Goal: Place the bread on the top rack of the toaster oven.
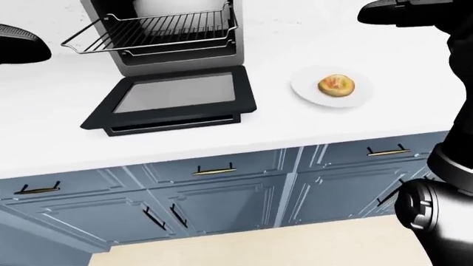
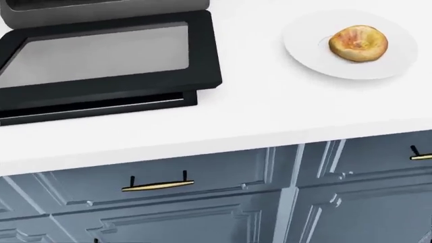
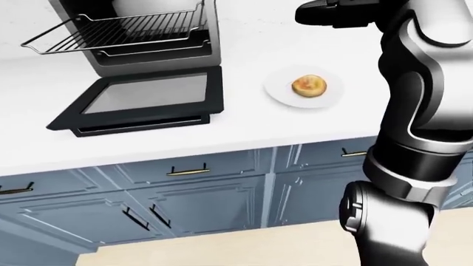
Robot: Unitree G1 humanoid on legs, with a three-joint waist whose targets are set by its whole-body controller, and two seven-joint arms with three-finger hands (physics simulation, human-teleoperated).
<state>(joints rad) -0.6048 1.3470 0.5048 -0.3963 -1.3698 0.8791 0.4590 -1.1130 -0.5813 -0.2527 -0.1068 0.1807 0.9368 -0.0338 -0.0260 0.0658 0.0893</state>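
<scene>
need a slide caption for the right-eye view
Round golden bread on a white plate beside the open black toaster oven, wire rack pulled out, right hand raised above.

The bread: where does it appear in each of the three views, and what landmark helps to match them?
Left-eye view: bread right of centre, on the plate.
Head view: upper right, on the same plate.
Right-eye view: just right of centre, upper half.
Shared landmark: the open oven door, lying flat to the left of the plate in every view.

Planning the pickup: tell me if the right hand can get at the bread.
Probably yes: the right hand hangs above the bread, which lies uncovered on its plate, nothing between them.
</scene>
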